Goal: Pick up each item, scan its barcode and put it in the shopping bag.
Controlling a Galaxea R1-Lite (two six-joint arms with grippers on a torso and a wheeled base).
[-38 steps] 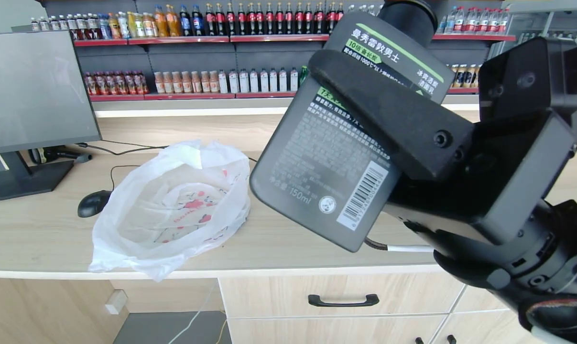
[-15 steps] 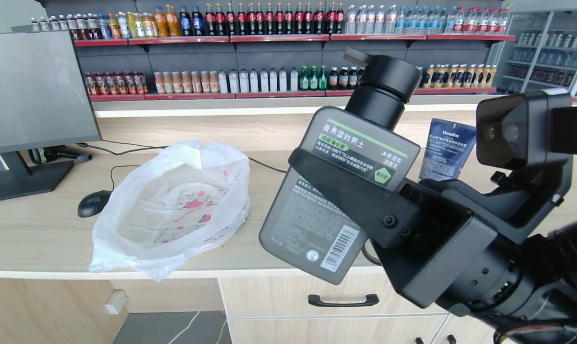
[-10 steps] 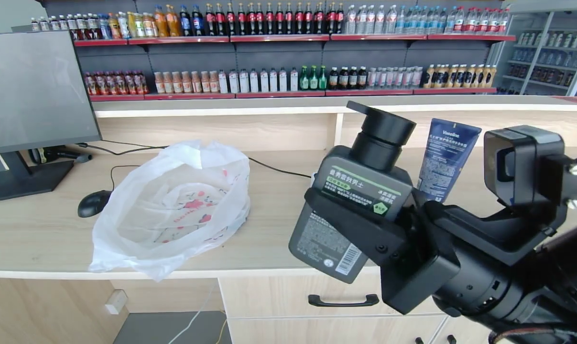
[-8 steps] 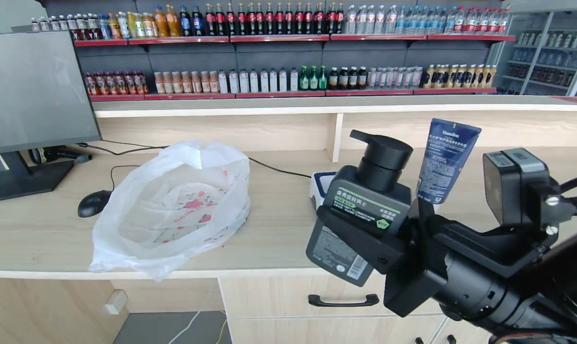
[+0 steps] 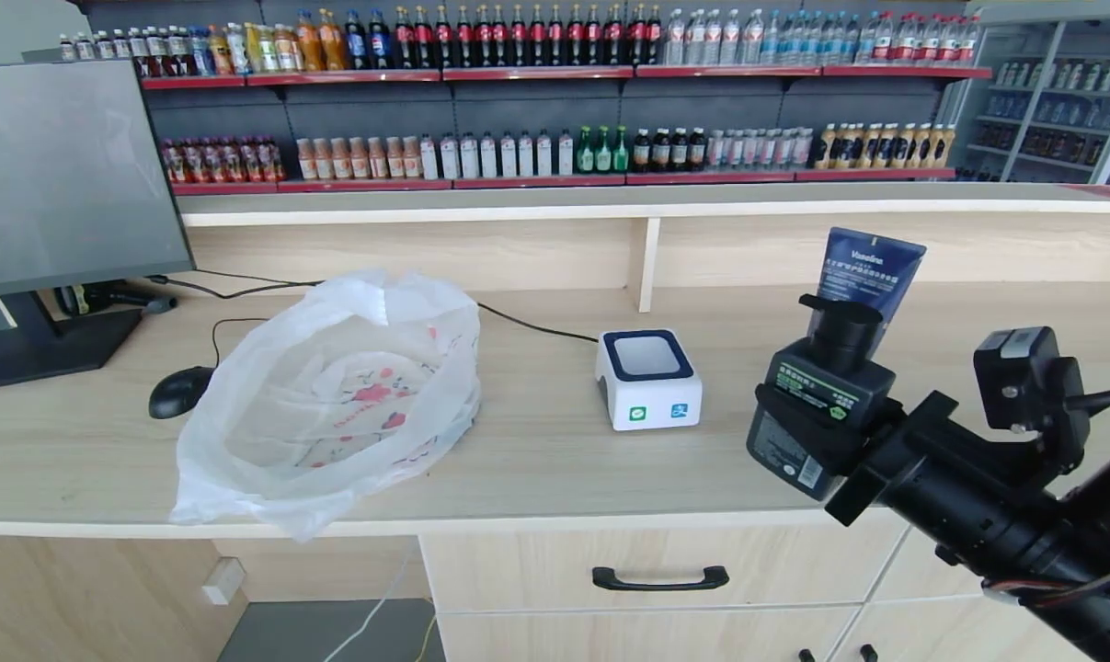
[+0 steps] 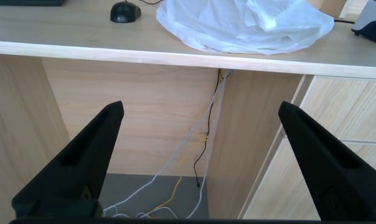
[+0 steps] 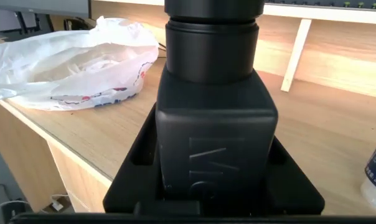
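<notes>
My right gripper [image 5: 819,434] is shut on a dark grey pump bottle [image 5: 805,405], held upright just above the counter's front right part, its barcode label facing the front. The same bottle [image 7: 213,124] sits between the gripper's fingers [image 7: 137,177] in the right wrist view. A white scanner box [image 5: 648,379] stands left of the bottle. The white plastic shopping bag [image 5: 334,395] lies open on the counter farther left. A blue tube [image 5: 867,271] stands behind the bottle. My left gripper [image 6: 200,162] hangs open below the counter's front edge, facing the cabinet side.
A monitor [image 5: 67,175] and a black mouse [image 5: 179,391] sit at the counter's left end, with cables running behind the bag. Drawers with a black handle [image 5: 660,579] are under the counter [image 5: 536,460]. Drink shelves line the back wall.
The right arm has carried the bottle down and away from the head camera to the right of the scanner, uncovering the scanner and the blue tube. Bag and left arm are unchanged.
</notes>
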